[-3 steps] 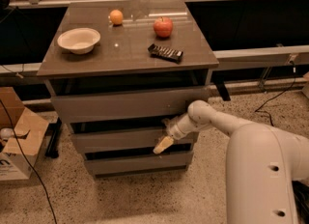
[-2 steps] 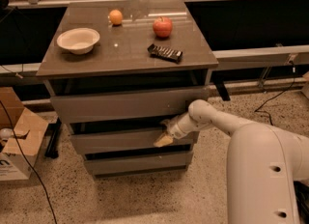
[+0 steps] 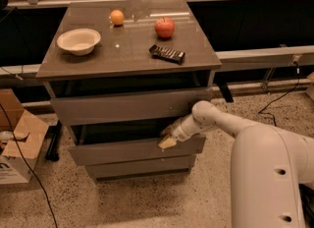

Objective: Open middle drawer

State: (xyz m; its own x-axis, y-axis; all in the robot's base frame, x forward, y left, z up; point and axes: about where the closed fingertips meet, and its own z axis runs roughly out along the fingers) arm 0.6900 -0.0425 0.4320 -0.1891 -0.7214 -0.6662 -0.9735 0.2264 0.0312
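The middle drawer has been drawn slightly further out, its wide front set crosswise just under the gripper, whose grip cannot be told.

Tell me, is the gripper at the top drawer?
No, the gripper is lower, at the upper edge of the middle drawer, beneath the top drawer.

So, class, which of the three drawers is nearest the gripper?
The middle drawer: the gripper sits at its top edge, towards the right, below the top drawer and above the bottom drawer.
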